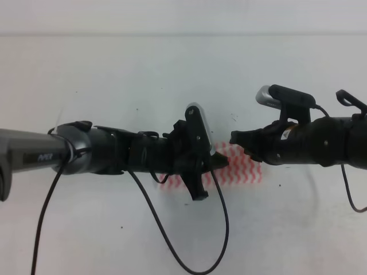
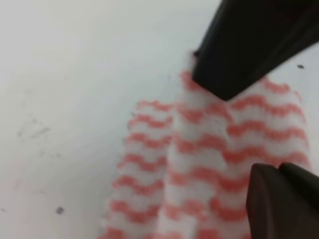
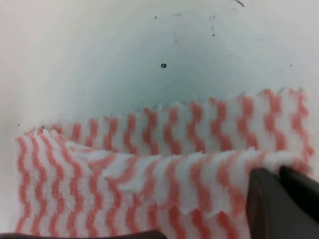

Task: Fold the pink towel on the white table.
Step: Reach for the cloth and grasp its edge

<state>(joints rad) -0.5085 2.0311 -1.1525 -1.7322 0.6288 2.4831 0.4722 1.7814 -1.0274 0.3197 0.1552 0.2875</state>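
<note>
The pink towel (image 1: 245,169) lies crumpled in a small patch on the white table (image 1: 114,69), right of centre. My left gripper (image 1: 222,162) hovers over its left part. In the left wrist view its fingers (image 2: 249,45) stand well apart, open, with the striped pink towel (image 2: 199,149) lying doubled beneath them. My right gripper (image 1: 234,138) sits at the towel's right end. The right wrist view shows a raised upper layer of the pink towel (image 3: 149,189) folded over a lower one. That layer runs up to one dark finger (image 3: 279,204), and its grip is hidden.
A black cable (image 1: 189,252) loops down from the left arm onto the table in front. Another cable (image 1: 348,189) hangs from the right arm. The table's far edge (image 1: 183,35) runs along the top. Small dark specks dot the surface.
</note>
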